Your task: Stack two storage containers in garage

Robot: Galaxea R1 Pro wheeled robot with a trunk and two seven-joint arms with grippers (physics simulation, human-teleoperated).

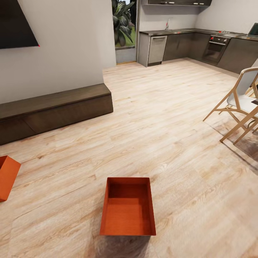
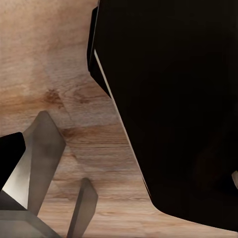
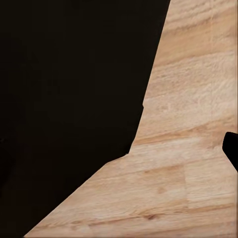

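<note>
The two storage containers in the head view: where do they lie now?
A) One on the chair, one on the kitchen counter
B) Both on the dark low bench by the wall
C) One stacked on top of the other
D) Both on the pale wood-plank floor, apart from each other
D: one storage container sits open on the wood-plank floor, and the other storage container lies apart from it at the view's left edge.

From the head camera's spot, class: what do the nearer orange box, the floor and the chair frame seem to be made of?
Nearer orange box: probably plastic, since its plain flat walls are evenly coloured and matte.
Floor: pale wood planks or laminate, with visible grain and knots.
Chair frame: light wood, judging by its tan, slender legs.
</note>
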